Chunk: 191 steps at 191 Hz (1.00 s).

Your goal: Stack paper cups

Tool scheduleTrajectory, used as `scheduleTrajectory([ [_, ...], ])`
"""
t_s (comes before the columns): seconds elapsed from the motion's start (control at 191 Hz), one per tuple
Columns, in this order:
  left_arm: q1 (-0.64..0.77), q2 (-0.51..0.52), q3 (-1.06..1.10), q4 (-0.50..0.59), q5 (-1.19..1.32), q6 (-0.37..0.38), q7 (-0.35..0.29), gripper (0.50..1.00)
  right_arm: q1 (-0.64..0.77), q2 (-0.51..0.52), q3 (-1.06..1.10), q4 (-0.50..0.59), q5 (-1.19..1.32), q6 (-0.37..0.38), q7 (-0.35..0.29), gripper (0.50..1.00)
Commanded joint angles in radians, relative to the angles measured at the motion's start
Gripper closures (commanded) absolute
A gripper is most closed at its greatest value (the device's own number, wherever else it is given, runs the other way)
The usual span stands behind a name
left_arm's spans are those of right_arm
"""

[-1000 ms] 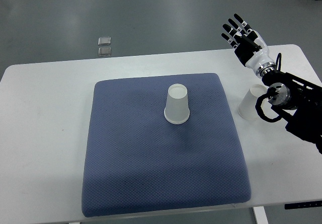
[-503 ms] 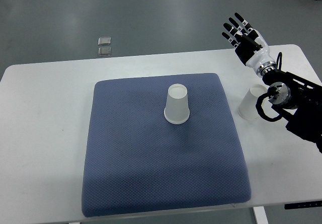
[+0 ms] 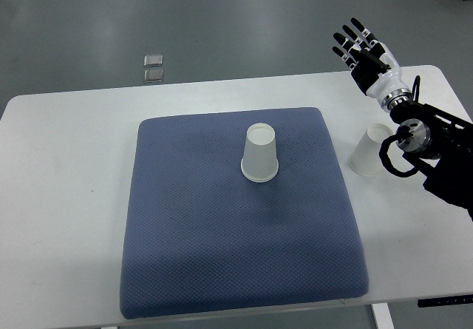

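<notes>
One white paper cup [image 3: 260, 154] stands upside down near the middle of the blue mat [image 3: 236, 218]. A second white paper cup [image 3: 368, 150] stands upside down on the white table, just off the mat's right edge, partly hidden by my right forearm. My right hand [image 3: 360, 44] hovers beyond that cup near the table's far edge, fingers spread and holding nothing. The left arm does not show.
The white table [image 3: 66, 196] carries the mat. Two small square objects [image 3: 154, 67] lie on the grey floor beyond the table's far edge. My black right forearm [image 3: 443, 159] crosses the table's right end.
My right hand has drifted slightly to the right, away from the cup beside the mat. Both cups stay where they were.
</notes>
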Motion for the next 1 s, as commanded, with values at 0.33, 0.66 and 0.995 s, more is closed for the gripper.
scheduleTrajectory([
  [0.33,0.000,0.000,0.000,0.000,0.000,0.000,0.000,0.500,0.066,-0.091,-0.005,0.015,-0.192,0.001,0.000,0.587],
  [0.66,0.001,0.000,0.000,0.000,0.000,0.000,0.000,0.500,0.103,-0.312,-0.028,0.081,-0.759,0.133,-0.011,0.587],
  [0.995,0.001,0.000,0.000,0.000,0.000,0.000,0.000,0.500,0.154,-0.545,-0.092,0.304,-1.241,0.229,-0.006,0.587],
])
